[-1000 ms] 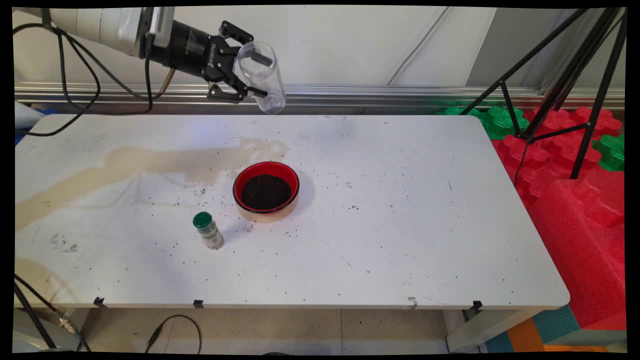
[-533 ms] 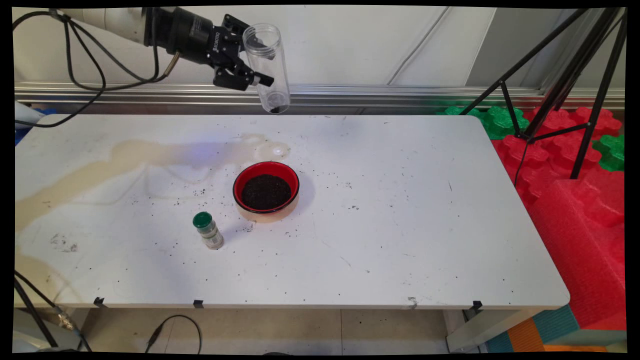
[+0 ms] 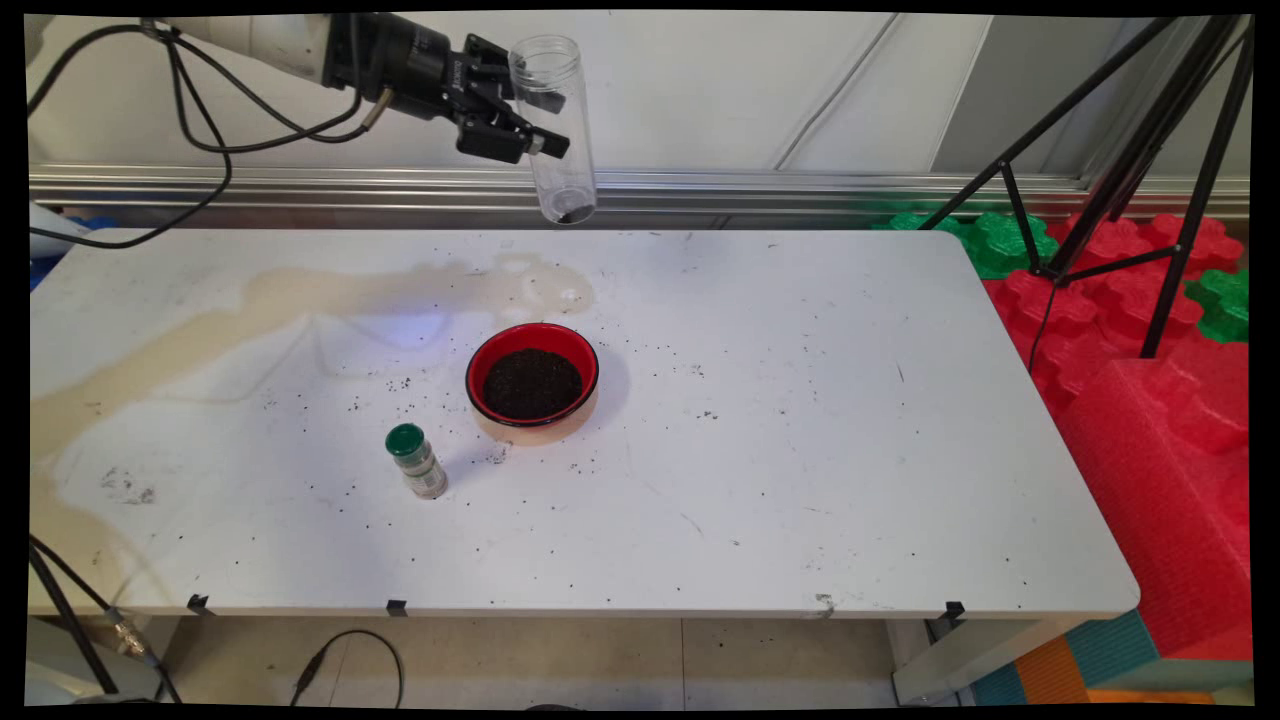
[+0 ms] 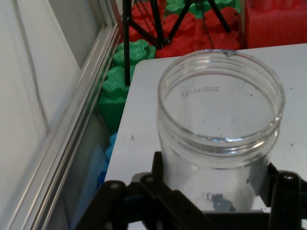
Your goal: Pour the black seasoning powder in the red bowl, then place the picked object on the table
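— While it hangs high over the surface's [image 3: 800, 450] far edge, what's the gripper [image 3: 525, 115] doing?
— Clamped on a clear jar [image 3: 558, 125], mouth up, nearly upright, a few dark bits at its bottom.
— Below it?
— Red bowl [image 3: 532, 381] of dark grains mid-surface, well apart from the jar. Small green-capped bottle [image 3: 416, 461] stands near the bowl's left-front. Dark specks scattered around.

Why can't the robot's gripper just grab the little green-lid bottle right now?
Probably not yet: the gripper is already shut on the clear jar, held high above the table's far edge. The little bottle stands in the open beside the red bowl.
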